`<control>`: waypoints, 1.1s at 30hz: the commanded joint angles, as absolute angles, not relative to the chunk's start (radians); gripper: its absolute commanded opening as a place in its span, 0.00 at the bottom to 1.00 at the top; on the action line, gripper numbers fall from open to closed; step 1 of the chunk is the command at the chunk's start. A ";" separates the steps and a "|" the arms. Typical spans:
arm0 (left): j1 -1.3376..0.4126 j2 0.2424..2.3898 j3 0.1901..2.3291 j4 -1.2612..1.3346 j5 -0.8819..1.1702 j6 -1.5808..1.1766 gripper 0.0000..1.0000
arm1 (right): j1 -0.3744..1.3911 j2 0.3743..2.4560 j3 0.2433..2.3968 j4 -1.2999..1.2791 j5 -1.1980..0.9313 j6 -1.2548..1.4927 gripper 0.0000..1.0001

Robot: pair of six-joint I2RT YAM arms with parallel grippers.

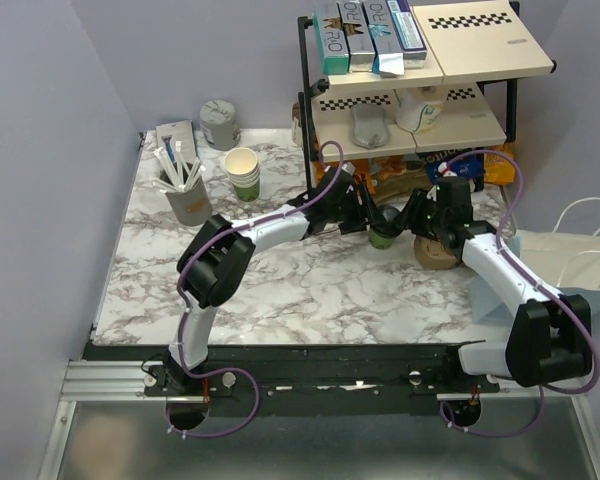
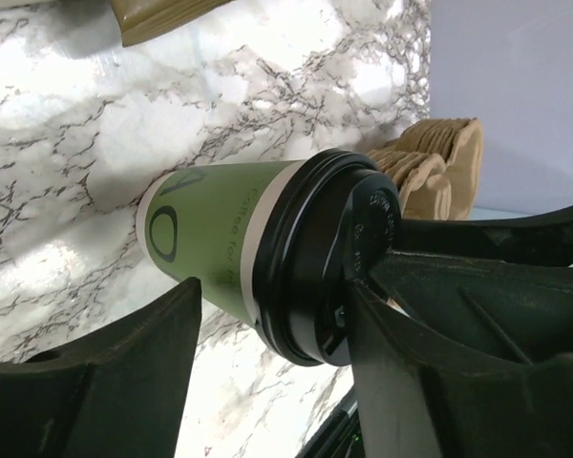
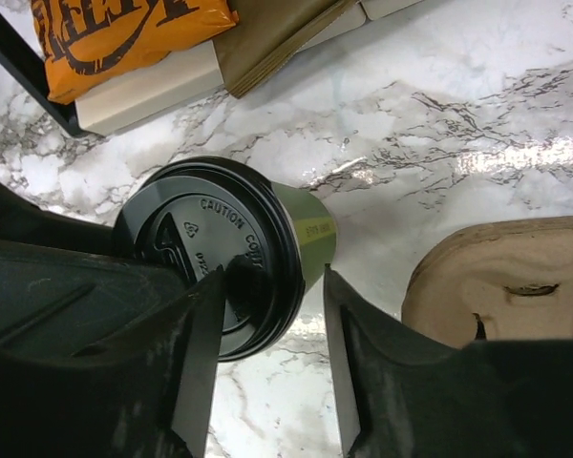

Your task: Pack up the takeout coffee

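The takeout coffee (image 1: 382,239), a green paper cup with a black lid, is mid-table in front of the shelf, between both grippers. My left gripper (image 1: 368,222) reaches in from the left. In the left wrist view it (image 2: 275,291) is open wide, with the cup (image 2: 220,229) lying slanted across its fingertips and the lid against its right finger (image 2: 430,363). My right gripper (image 1: 405,222) comes from the right. In its wrist view it (image 3: 274,277) is open, straddling the lid's rim: one finger (image 3: 196,334) overlaps the lid (image 3: 201,229), the other is beside the green wall.
A brown pulp cup carrier (image 1: 438,252) lies just right of the cup and also shows in the right wrist view (image 3: 506,277). A white paper bag (image 1: 570,250) is at the right edge. The black shelf rack (image 1: 410,90) stands behind. Stacked lidless cups (image 1: 242,170) and a grey holder (image 1: 188,195) are back left.
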State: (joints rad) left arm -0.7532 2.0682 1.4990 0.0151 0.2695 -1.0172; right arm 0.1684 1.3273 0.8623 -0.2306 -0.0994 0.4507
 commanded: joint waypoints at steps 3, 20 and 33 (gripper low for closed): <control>-0.761 2.002 1.463 -0.021 0.227 -0.913 0.80 | 0.170 1.273 0.828 -0.296 -0.120 0.434 0.61; -0.761 1.816 1.408 -0.110 0.152 -0.838 0.99 | 0.172 1.172 0.916 -0.354 -0.106 0.403 0.74; -0.759 1.407 1.111 -0.227 0.040 -0.790 0.99 | 0.092 1.015 0.840 -0.526 0.121 0.342 0.81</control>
